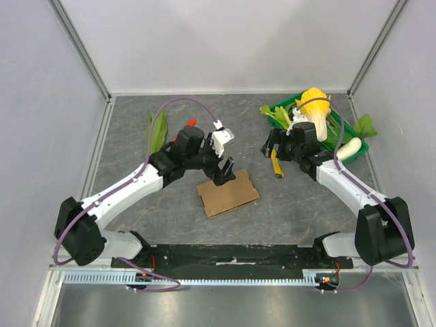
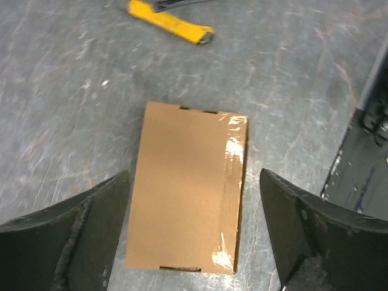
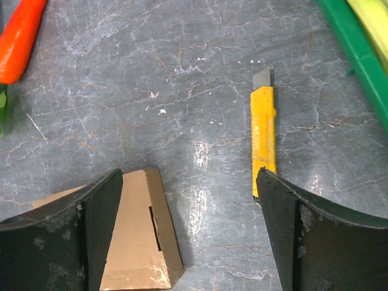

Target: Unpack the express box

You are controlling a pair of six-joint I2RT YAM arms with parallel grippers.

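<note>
On the right wrist camera, the fingers [image 3: 54, 242] hide part of the express box [image 3: 136, 236] and the rear end of the yellow knife [image 3: 264, 133]. A carrot [image 3: 21, 36] runs off the top-left corner.

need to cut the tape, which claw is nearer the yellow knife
Right. The right claw hangs just above the yellow knife; the left claw is over the express box.

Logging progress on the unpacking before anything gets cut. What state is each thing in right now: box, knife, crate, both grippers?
express box: shut, lying flat, clear tape along one long edge.
utility knife: lying loose, not held, blade tip out.
green crate: holds vegetables.
left gripper: open, empty, over the box.
right gripper: open, empty, knife beside one finger.
</note>
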